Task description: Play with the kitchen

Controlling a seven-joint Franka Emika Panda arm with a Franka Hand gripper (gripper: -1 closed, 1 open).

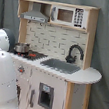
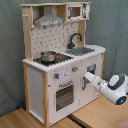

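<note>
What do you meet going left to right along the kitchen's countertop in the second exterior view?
Pot on the stove → black faucet → grey sink. Below the counter, the arm reaches in from the second exterior view's right toward the front panels.

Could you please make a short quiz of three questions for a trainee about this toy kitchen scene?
1. True or false: the small pot sits inside the grey sink.
2. In the second exterior view, where does the robot arm reach: A) the hood, B) the kitchen's lower front panels, C) the faucet?
3. Fill in: the black faucet stands behind the ____.

Key: 1. False, it sits on the stovetop. 2. B. 3. sink.
</note>
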